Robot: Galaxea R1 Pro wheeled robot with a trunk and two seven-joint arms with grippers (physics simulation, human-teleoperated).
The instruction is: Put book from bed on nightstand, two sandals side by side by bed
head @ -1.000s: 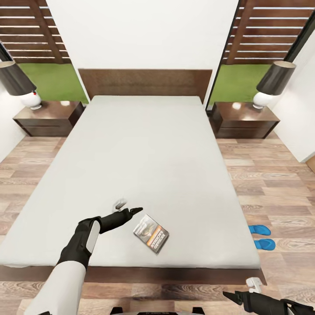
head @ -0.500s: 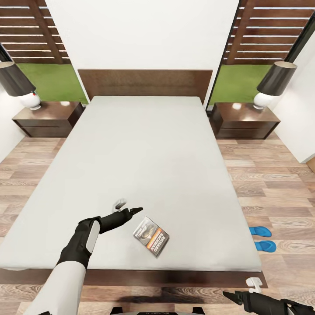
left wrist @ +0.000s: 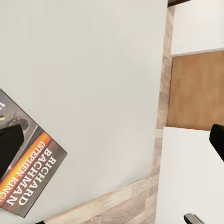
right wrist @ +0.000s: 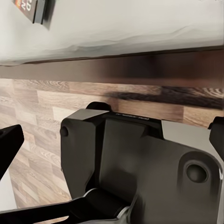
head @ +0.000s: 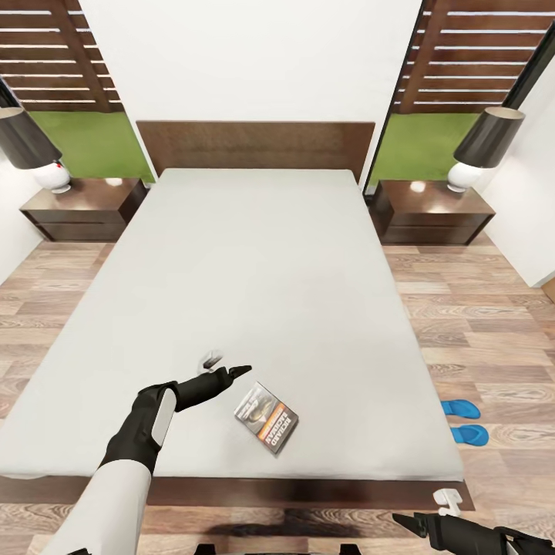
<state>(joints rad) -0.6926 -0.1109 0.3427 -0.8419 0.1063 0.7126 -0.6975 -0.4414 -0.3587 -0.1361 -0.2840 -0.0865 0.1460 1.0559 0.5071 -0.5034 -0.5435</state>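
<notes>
While the left gripper (head: 225, 368) hangs low over the foot end of the mattress with its two fingers spread wide and nothing between them, the book (head: 267, 417) lies flat on the bed (head: 254, 277) just beside it, toward the robot's right, apart from the fingertips. From the left wrist camera one dark fingertip (left wrist: 9, 147) overlaps the book's (left wrist: 29, 179) cover in the picture, and the orange band with white lettering "RICHARD BACHMAN" reads clearly; whether that tip touches the cover I cannot tell. Low at the robot's right, the right gripper (head: 426, 512) sits just short of the bed's foot rail above the floor (head: 493, 339), its fingers parted and empty; its wrist camera shows the two dark tips (right wrist: 9, 140) well apart, the robot's dark base (right wrist: 140, 158) below, and a corner of the book (right wrist: 35, 10) on the mattress edge. On the planks to the right of the bed, near its foot corner, the two sandals (head: 465, 422) lie close together, roughly parallel. Either side of the headboard stands a nightstand (head: 432, 212), each carrying a lamp (head: 482, 146) with a dark shade.
</notes>
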